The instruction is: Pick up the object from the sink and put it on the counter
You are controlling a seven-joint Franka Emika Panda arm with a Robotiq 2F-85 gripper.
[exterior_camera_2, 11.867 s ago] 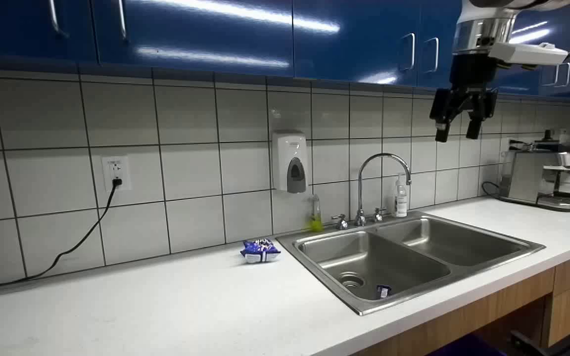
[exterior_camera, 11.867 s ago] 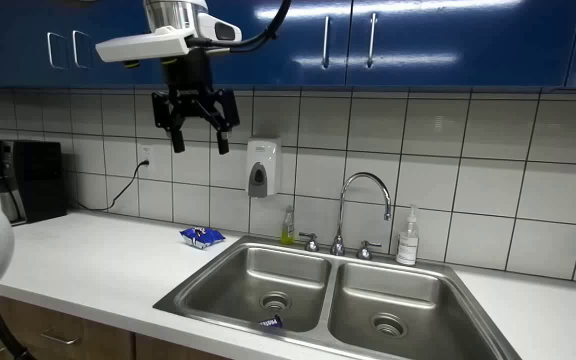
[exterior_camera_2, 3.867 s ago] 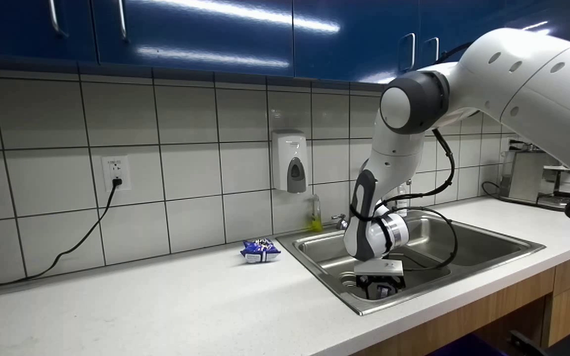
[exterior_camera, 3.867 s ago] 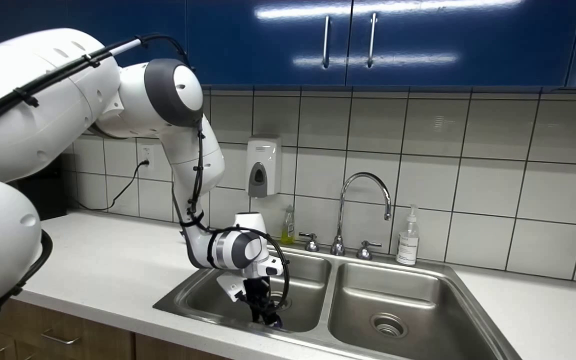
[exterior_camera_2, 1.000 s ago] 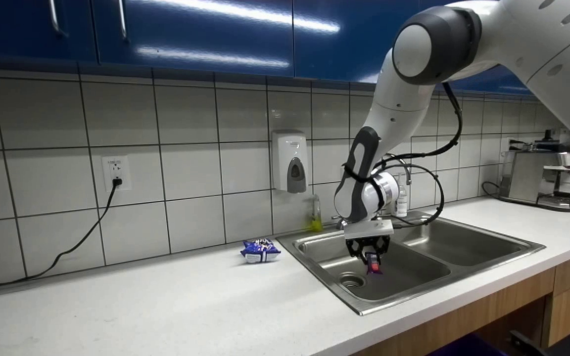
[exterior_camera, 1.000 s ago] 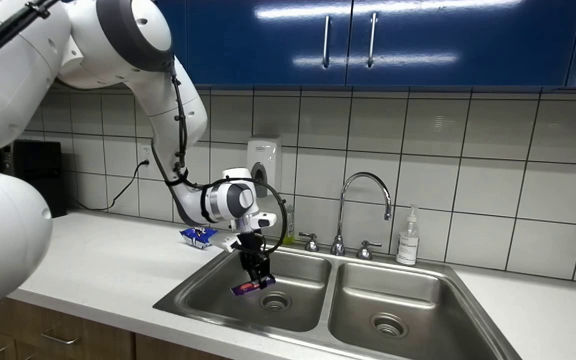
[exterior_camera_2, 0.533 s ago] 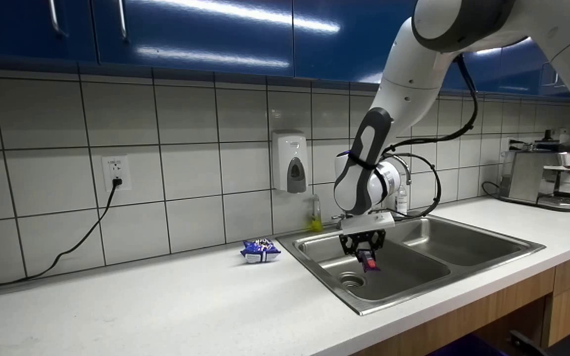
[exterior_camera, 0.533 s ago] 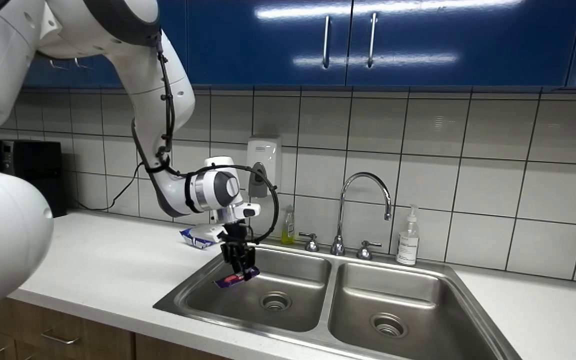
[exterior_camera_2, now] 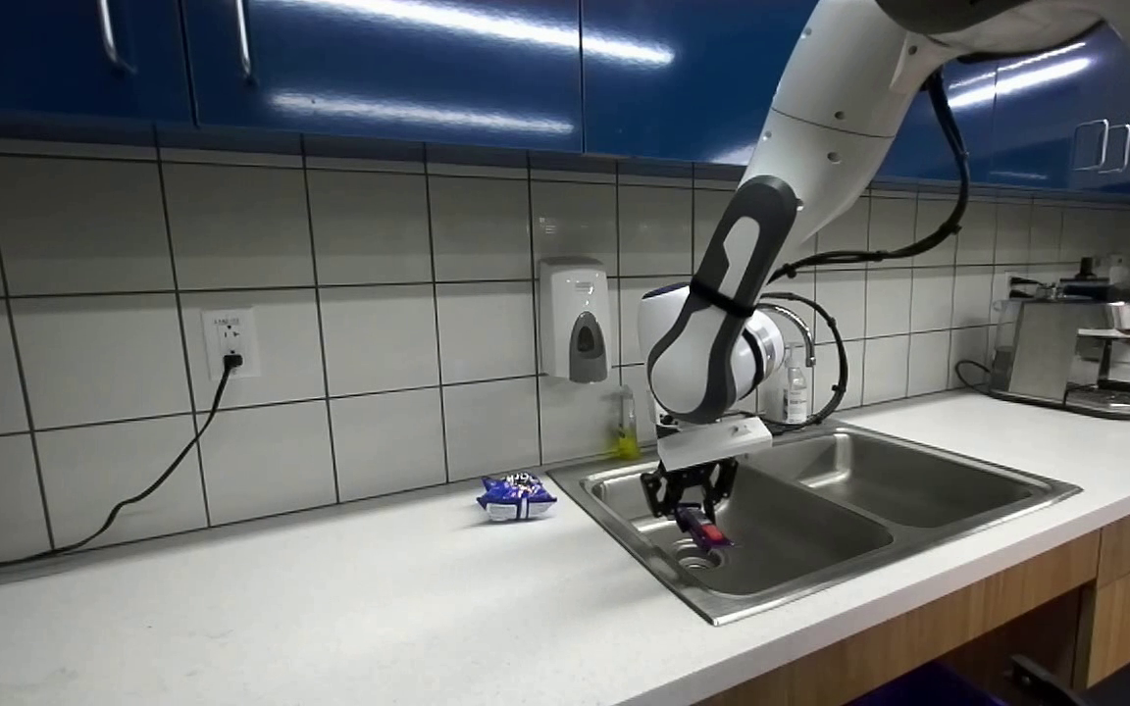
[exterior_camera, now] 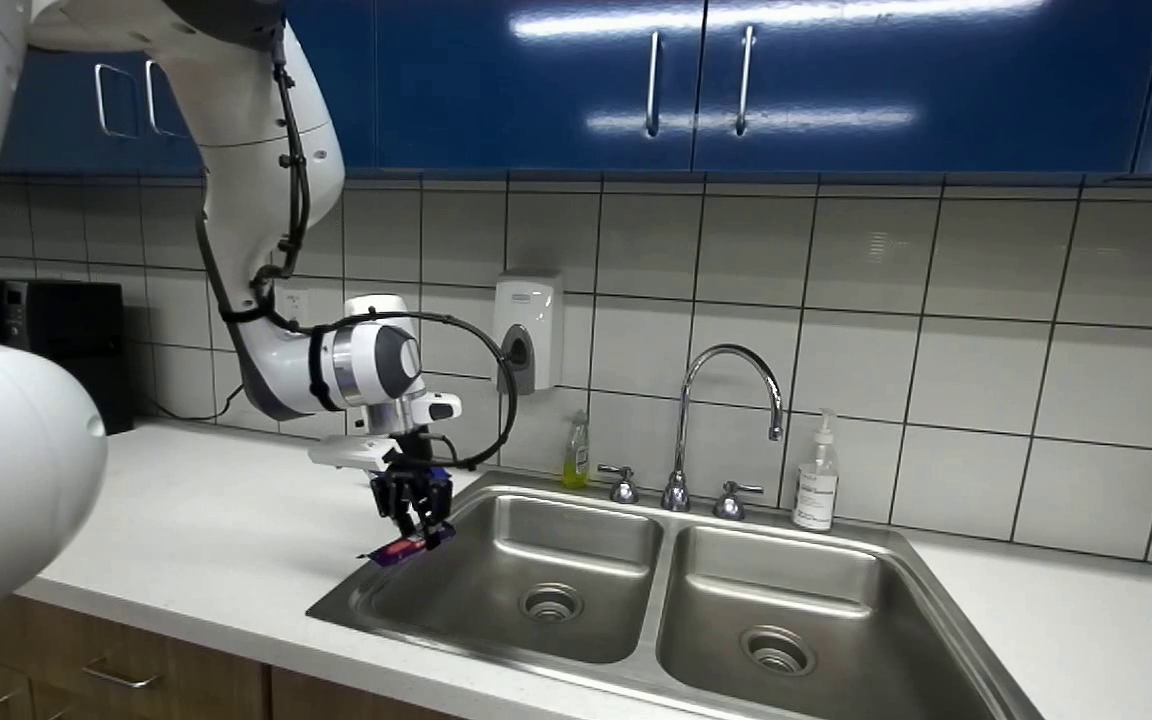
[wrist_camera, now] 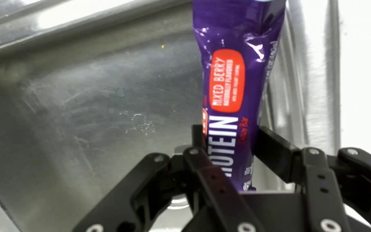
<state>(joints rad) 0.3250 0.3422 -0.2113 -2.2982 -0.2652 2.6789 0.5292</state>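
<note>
The object is a purple protein bar with a red label (wrist_camera: 226,80), held across its width in the wrist view. My gripper (wrist_camera: 230,135) is shut on it, one finger (wrist_camera: 274,151) pressed against each side. In an exterior view the bar (exterior_camera: 401,549) hangs tilted below the gripper (exterior_camera: 423,528), in line with the left edge of the sink (exterior_camera: 334,607). From another angle the bar (exterior_camera_2: 707,531) and gripper (exterior_camera_2: 691,505) appear over the near bowl, raised off its bottom. The white counter (exterior_camera_2: 349,608) stretches away beside the sink.
A blue snack bag (exterior_camera_2: 516,497) lies on the counter near the sink's back corner. Behind the sink stand a tall faucet (exterior_camera: 683,420), a green soap bottle (exterior_camera: 576,460) and a clear pump bottle (exterior_camera: 816,490). A soap dispenser (exterior_camera: 528,330) hangs on the wall.
The bar lay in the sink earlier and was grasped and lifted. Over the last second my gripper has carried it sideways from above the bowl toward the counter side.
</note>
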